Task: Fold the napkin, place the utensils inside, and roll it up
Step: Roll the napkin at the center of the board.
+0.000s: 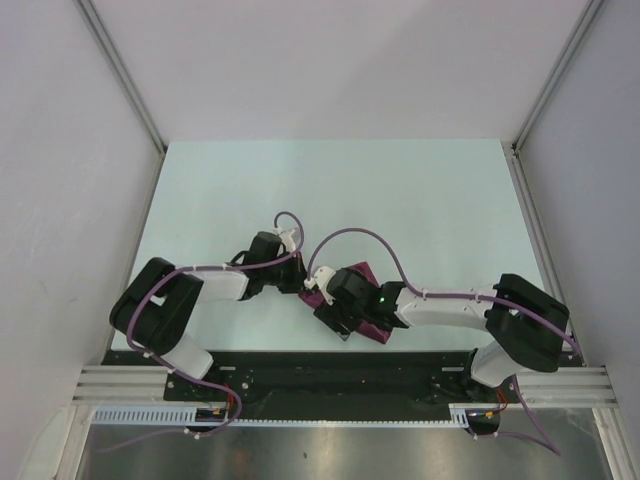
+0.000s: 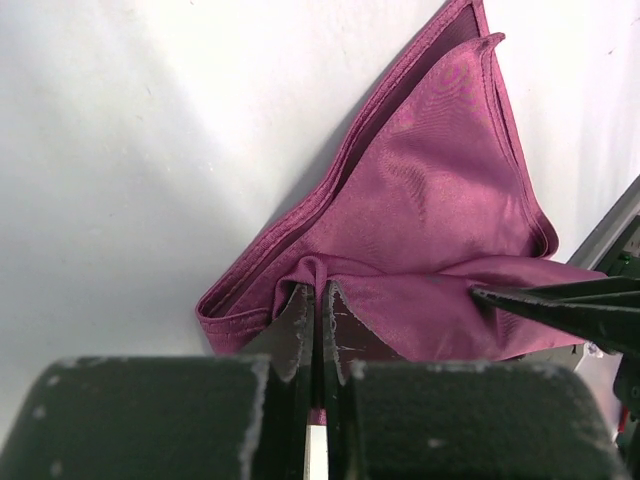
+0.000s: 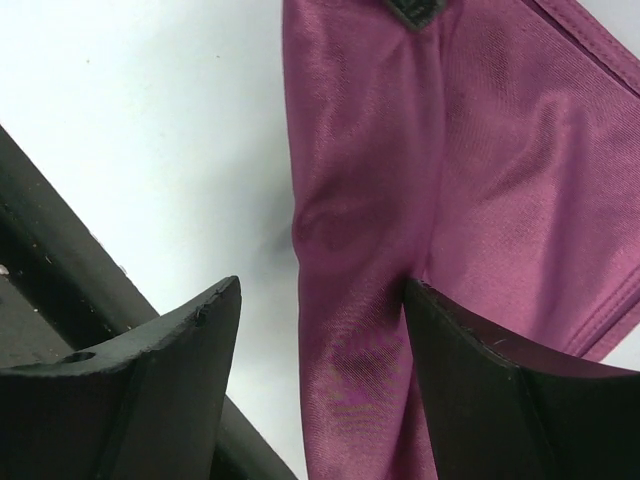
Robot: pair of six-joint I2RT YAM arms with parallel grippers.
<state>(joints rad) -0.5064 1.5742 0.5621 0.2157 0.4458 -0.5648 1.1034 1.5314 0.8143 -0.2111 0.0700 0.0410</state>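
On table (image 1: 350, 190) | left end effector (image 2: 315, 295): pinching napkin (image 2: 430, 220) | right end effector (image 3: 322, 285) (spread)

Bright, even light; soft shadow beside the plum satin cloth (image 2: 430, 200) on the pale tabletop (image 2: 130, 150), sheen on its folds, my black fingers (image 3: 150, 390) blurred.

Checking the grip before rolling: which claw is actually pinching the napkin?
The left claw: it is shut on a ridge of the napkin. The right claw stands open astride the cloth, gripping nothing.

napkin (image 2: 430, 200) — glossy cloth, table (image 2: 150, 150) — matt, smooth
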